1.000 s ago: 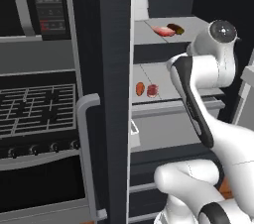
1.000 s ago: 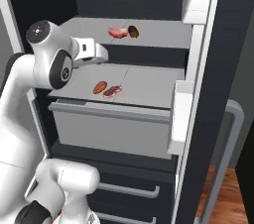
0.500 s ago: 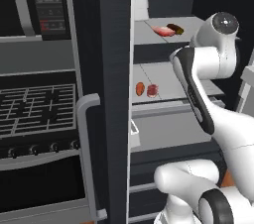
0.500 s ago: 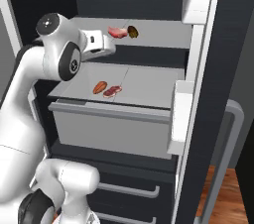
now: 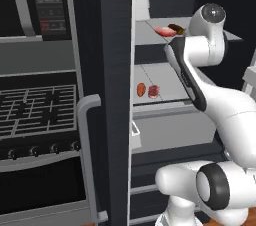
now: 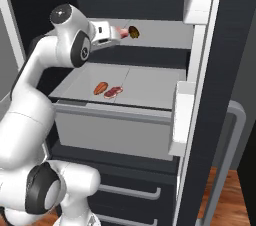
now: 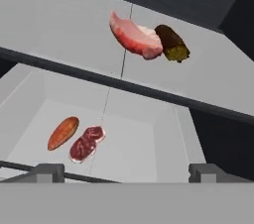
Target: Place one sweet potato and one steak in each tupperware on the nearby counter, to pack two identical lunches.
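Gripper (image 7: pixel 126 171): jaws wide apart, empty, raised at the open fridge, level with the upper shelf (image 6: pixel 165 37).
Upper shelf: pink steak (image 7: pixel 135 37) at 12 o'clock from the fingertips, dark brown sweet potato (image 7: pixel 171 43) touching it at its 3 o'clock.
Lower shelf (image 6: pixel 145 87): orange sweet potato (image 7: pixel 63 133) at 10 o'clock, close in; marbled red steak (image 7: pixel 86 143) just beside, at its 4 o'clock.
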